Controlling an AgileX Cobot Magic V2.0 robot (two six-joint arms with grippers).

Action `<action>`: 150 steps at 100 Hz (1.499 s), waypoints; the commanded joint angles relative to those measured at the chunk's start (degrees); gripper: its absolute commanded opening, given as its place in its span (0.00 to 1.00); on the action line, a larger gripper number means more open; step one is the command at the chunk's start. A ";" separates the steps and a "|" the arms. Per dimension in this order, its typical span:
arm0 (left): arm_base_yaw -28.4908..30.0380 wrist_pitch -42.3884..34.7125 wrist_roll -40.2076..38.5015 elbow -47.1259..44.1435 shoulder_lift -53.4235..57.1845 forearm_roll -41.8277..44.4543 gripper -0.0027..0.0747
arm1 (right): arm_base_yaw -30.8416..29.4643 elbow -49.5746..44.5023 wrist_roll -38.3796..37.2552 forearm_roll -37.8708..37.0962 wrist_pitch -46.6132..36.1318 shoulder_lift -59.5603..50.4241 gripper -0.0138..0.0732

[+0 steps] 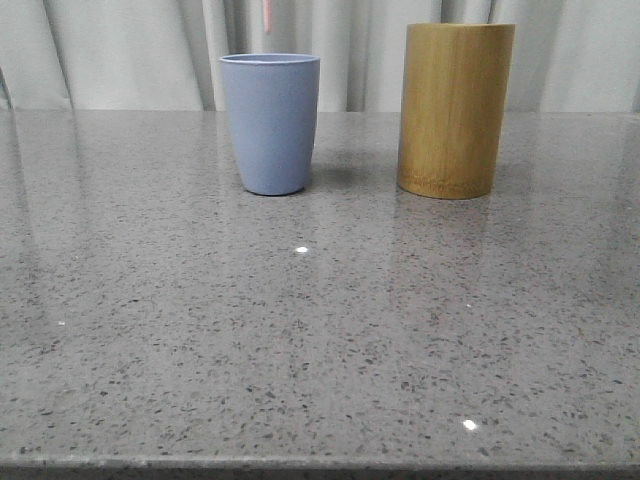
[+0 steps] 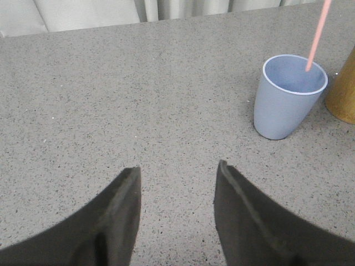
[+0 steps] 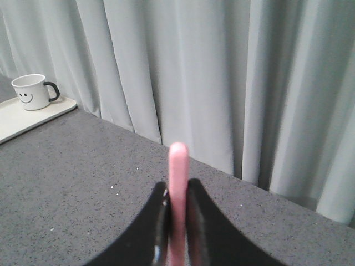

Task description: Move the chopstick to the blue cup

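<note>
The blue cup (image 1: 270, 125) stands upright at the back of the table, left of centre; it also shows in the left wrist view (image 2: 288, 97). A pale pink chopstick (image 2: 317, 33) hangs from above with its lower end above the cup's mouth. Only a short piece of it shows at the top of the front view (image 1: 267, 12). My right gripper (image 3: 177, 185) is shut on this chopstick (image 3: 177, 160), which sticks out past the fingertips. My left gripper (image 2: 177, 172) is open and empty, low over the table some way from the cup.
A taller yellow-brown bamboo cylinder (image 1: 455, 110) stands just right of the blue cup. A white smiley mug (image 3: 30, 91) sits on a pale tray (image 3: 33, 119) far off. Grey curtains hang behind the table.
</note>
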State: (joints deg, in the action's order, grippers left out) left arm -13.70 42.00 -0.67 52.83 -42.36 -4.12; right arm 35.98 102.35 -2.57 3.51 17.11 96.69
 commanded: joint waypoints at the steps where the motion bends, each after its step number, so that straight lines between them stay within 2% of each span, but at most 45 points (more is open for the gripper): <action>1: 0.10 -4.40 -0.72 1.40 0.18 -0.20 0.44 | -0.07 1.53 0.04 0.14 -5.34 -1.00 0.08; 40: 0.10 -4.40 -0.72 1.40 0.18 -0.20 0.44 | -0.07 -3.36 0.04 0.14 -7.46 1.60 0.10; 50: 0.10 -4.40 -0.72 1.40 0.18 -0.20 0.44 | -0.07 -3.36 0.04 0.14 -7.27 1.60 0.21; 65: 0.10 -4.40 -0.72 1.40 0.18 -0.20 0.44 | -0.07 -3.36 0.04 0.14 -7.59 1.60 0.47; 74: 0.10 -4.40 -0.72 1.40 0.18 -0.20 0.44 | -0.07 -3.36 0.04 0.14 -7.83 1.54 0.55; 122: 0.10 -5.49 -0.72 1.40 0.50 -0.20 0.44 | -0.78 -4.52 -0.61 0.20 -4.72 -3.49 0.55; 150: 0.10 -5.95 -0.72 1.40 0.84 0.94 0.44 | -5.79 -15.04 -0.61 0.14 -4.63 -13.08 0.55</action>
State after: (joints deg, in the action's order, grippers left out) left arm -13.70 40.70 -0.67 52.83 -41.87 -3.32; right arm 32.04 89.42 -3.18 3.75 16.19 89.66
